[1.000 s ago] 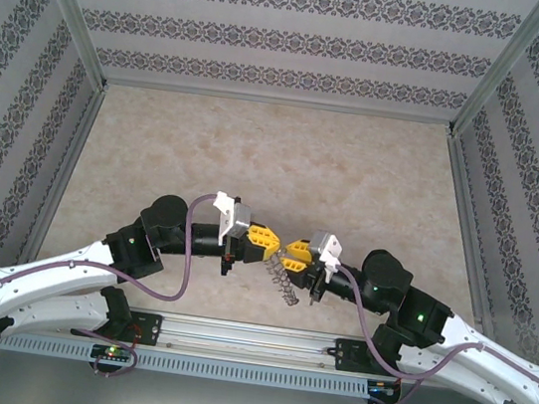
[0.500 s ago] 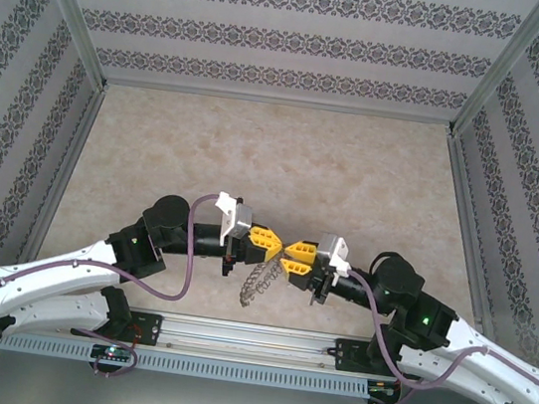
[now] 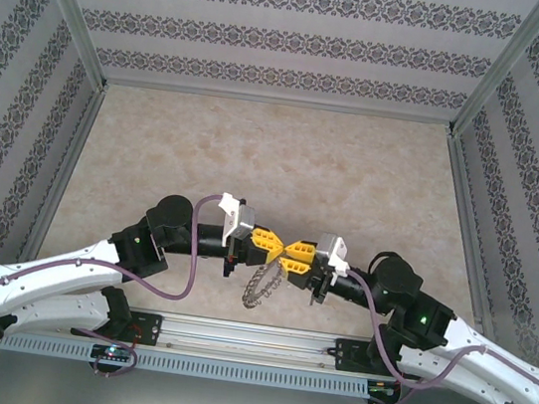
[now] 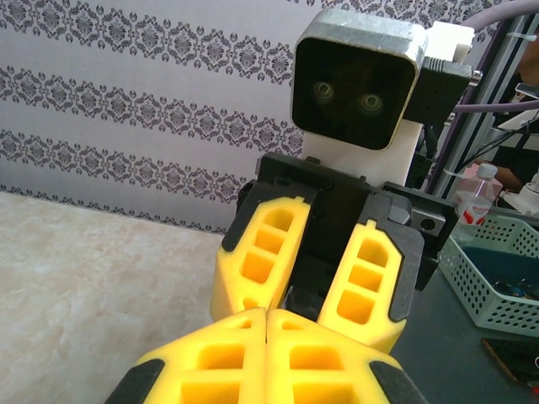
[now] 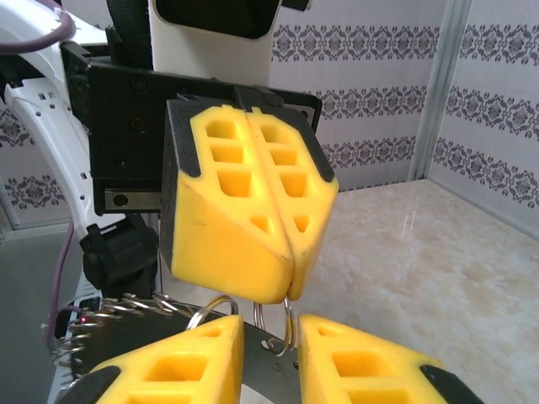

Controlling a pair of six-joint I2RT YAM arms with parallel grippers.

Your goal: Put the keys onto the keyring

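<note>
The keyring (image 3: 258, 286), a flat grey ring fringed with wire loops, hangs in the air below the two grippers' meeting point. My left gripper (image 3: 277, 244) is shut on one of its wire loops (image 5: 290, 324); in the left wrist view its yellow fingers (image 4: 268, 316) are pressed together. My right gripper (image 5: 271, 328) faces it tip to tip and is open, one finger on each side of that loop without closing on it. The ring's dark plate (image 5: 269, 362) lies just under the left fingers. The keys are out of view.
The marble-patterned tabletop (image 3: 275, 163) stretches beyond the grippers, enclosed by patterned walls. An aluminium rail (image 3: 250, 340) runs along the near edge between the arm bases. A green basket (image 4: 497, 269) and a bottle (image 4: 480, 189) stand outside the cell.
The keyring has swung left, from under the right gripper to under the left one. The left gripper has edged right and the right arm has shifted, so the fingertips meet.
</note>
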